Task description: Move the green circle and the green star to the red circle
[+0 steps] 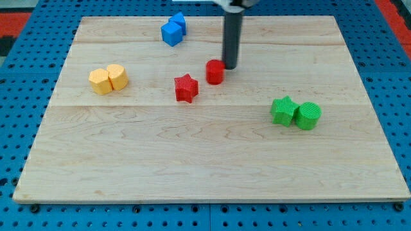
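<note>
The green star (283,110) and the green circle (308,115) sit side by side, touching, at the view's right on the wooden board (205,167). The red circle (215,72) stands near the board's middle top. My tip (230,67) is down on the board just to the right of the red circle, touching or nearly touching it, far up and left of the green blocks.
A red star (186,88) lies just left and below the red circle. Two blue blocks (173,29) sit together at the view's top. Two yellow blocks (108,79) sit together at the view's left. A blue pegboard (19,96) surrounds the board.
</note>
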You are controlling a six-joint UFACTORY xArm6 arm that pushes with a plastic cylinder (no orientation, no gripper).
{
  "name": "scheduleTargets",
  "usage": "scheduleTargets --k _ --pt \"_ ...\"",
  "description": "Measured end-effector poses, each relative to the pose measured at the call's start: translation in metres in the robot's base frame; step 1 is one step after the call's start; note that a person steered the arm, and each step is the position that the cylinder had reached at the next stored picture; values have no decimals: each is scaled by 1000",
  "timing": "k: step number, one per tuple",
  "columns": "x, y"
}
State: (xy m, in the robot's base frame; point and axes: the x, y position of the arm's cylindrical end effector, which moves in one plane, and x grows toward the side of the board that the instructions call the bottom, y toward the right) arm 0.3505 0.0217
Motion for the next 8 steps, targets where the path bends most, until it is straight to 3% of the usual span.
scheduleTargets --k 1,3,5,6,7,8 --pt "7 -36" --pt "6 43" --pt "21 231" --pt "69 298" --pt "137 306" --pt "164 277"
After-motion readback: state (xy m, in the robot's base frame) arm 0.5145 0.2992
